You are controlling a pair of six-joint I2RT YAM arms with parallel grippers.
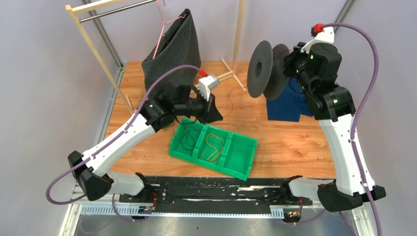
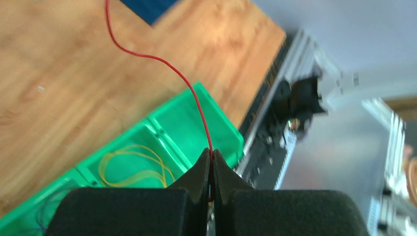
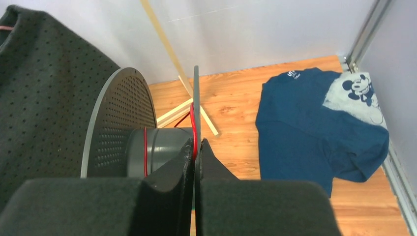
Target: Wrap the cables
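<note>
My left gripper is shut on the thin red cable, which arcs up and away over the table; in the top view this gripper hovers just behind the green bin. The yellow cable lies coiled in the bin's middle compartment and the dark cable in its left one. My right gripper is shut on the thin near flange of a black spool, held up in the air. Red cable turns circle the grey hub.
A dark dotted garment hangs on a wooden rack at the back left. A blue Mickey Mouse shirt lies at the back right. The rack's wooden foot lies on the table behind the spool.
</note>
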